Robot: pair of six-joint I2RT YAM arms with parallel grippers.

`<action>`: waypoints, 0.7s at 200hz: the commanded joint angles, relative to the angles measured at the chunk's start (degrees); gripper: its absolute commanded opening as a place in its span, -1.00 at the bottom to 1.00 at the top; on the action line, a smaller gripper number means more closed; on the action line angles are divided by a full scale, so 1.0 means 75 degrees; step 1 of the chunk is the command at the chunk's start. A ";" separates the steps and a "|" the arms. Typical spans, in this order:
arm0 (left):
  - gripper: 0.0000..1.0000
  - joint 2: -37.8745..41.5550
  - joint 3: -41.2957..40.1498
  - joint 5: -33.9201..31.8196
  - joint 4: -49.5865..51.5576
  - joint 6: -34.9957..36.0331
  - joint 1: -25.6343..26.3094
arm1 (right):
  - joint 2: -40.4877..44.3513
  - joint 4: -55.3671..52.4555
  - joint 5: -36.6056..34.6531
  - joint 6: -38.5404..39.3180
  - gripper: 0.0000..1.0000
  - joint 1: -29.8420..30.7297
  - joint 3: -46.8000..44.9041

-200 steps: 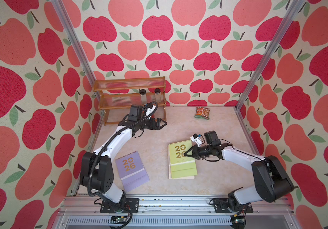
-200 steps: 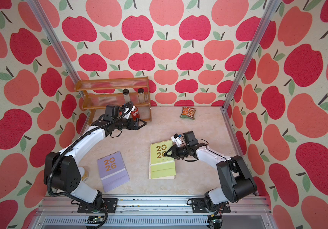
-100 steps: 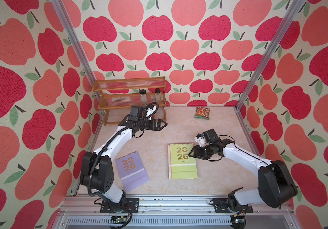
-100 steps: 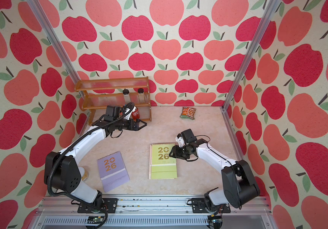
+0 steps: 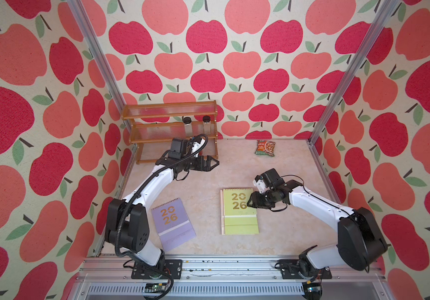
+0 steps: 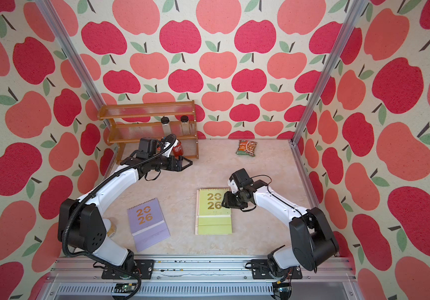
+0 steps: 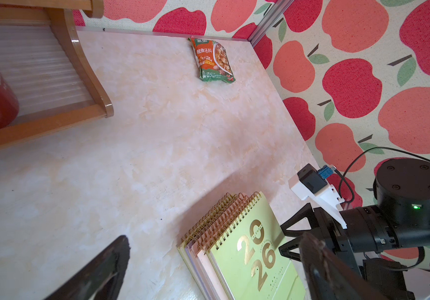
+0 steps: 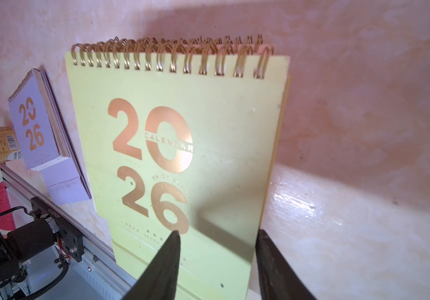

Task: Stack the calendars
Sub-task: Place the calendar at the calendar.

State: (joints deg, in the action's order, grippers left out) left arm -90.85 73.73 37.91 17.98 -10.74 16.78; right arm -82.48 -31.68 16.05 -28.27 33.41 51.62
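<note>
Recorded beige marbled table (image 5: 234, 168) as work surface. Found three-tier wooden rack (image 5: 169, 112) at 10 o'clock against the far wall. Saw left arm (image 5: 151, 187) reaching from 7 toward 11 o'clock, left gripper (image 5: 215, 163) raised just in front of the rack, jaws spread wide, nothing between them. Saw right arm (image 5: 312, 204) reaching from 5 o'clock toward centre, right gripper (image 5: 249, 203) low at the 3 o'clock edge of the calendar stack (image 6: 213, 211); jaws apart, clamping nothing, one of the fingers (image 8: 168, 259) over the top cover, its partner just outside the edge. Located that stack slightly toward 5 o'clock from centre, flat, spirals toward 12, topped by yellow-green calendar (image 5: 238, 207); made out lower calendars (image 7: 203, 262) with peach-pink, lilac and yellow-green edges in the left wrist view; could not count layers reliably. Located lilac calendar (image 5: 172, 220) flat and alone at 7 o'clock, skewed, well apart from the stack. Noted green snack packet (image 5: 265, 148) at 1 o'clock near the far wall. Noted two black-lidded jars (image 5: 187, 126) on middle shelf, red can (image 6: 178, 150) on bottom shelf behind left wrist, beige can (image 6: 112, 228) at 8 o'clock, mostly hidden by left arm's base.
</note>
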 commanded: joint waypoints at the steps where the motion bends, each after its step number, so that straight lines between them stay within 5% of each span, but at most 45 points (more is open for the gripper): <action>1: 0.99 -0.0137 -0.0080 0.0020 0.0228 0.0149 0.0037 | -0.0070 -0.0123 -0.0055 0.0103 -0.03 0.0109 0.0271; 140: 0.99 -0.0114 -0.0140 0.0008 0.0254 0.0133 0.0037 | 0.0252 -0.0390 -0.0289 -0.0369 -0.03 0.0401 -0.0150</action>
State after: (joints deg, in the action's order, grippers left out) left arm -90.85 73.19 37.91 18.39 -10.74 16.78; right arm -82.59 -32.73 14.83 -29.04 35.33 52.34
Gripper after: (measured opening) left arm 0.993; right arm 0.486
